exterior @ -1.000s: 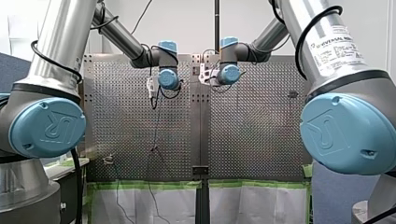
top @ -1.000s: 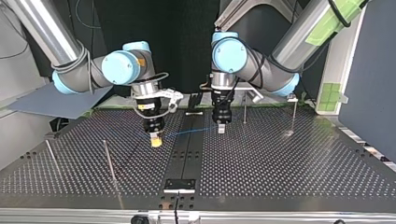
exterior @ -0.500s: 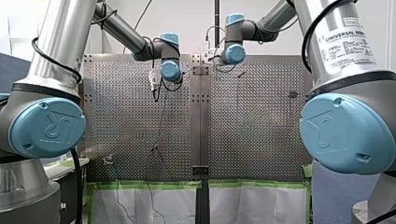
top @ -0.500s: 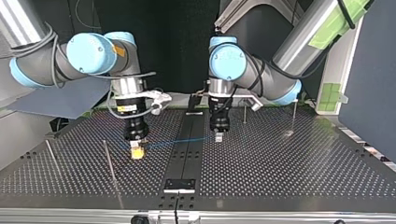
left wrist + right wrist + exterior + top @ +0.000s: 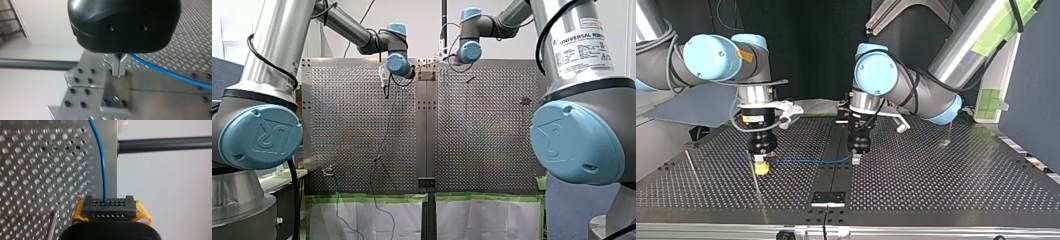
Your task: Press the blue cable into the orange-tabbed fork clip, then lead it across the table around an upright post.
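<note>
Top view shows the blue cable (image 5: pixel 806 161) running nearly straight, low over the perforated counter (image 5: pixel 946 180), between both claws; my right claw (image 5: pixel 760 169), yellow-padded, is closed on a dark, holed block that the cable runs into, just beside a thin upright post (image 5: pixel 757 184); my left claw (image 5: pixel 856 159) grips the cable near the counter's middle seam; left wrist view shows metal fingers (image 5: pixel 116 66) pressed together, the cable leaving beside them.

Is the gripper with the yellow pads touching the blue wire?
Not touching. In the right wrist view the blue cable runs straight into a dark, holed block in the jaws of my right gripper, between its yellow pads.
</note>
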Robot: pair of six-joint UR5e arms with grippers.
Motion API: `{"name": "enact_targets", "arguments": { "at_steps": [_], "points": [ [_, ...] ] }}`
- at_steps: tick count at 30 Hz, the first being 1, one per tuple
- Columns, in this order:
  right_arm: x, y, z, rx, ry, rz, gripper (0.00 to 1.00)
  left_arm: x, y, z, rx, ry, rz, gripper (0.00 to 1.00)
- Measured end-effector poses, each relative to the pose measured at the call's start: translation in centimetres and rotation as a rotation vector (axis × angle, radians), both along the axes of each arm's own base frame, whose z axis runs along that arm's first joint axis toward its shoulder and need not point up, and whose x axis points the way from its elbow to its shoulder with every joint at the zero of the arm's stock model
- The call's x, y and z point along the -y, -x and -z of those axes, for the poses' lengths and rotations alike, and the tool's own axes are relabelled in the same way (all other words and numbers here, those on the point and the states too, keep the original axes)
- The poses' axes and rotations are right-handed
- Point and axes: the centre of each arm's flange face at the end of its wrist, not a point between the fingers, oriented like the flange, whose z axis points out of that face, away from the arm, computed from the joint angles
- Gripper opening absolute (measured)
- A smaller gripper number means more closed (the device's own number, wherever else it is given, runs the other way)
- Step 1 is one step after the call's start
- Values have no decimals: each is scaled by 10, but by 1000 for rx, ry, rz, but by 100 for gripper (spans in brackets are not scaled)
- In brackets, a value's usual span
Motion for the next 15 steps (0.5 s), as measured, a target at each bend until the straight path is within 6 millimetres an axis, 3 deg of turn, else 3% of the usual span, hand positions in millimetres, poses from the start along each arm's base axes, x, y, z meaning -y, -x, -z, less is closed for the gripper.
{"name": "enact_targets", "arguments": {
  "at_steps": [6, 15],
  "points": [
    [11, 14, -1, -2, -5, 29, 0, 8, -2, -19, 12, 13, 36, 0],
    [24, 39, -11, 9, 2, 72, 0, 34, -12, -17, -11, 6, 61, 0]
  ]
}}
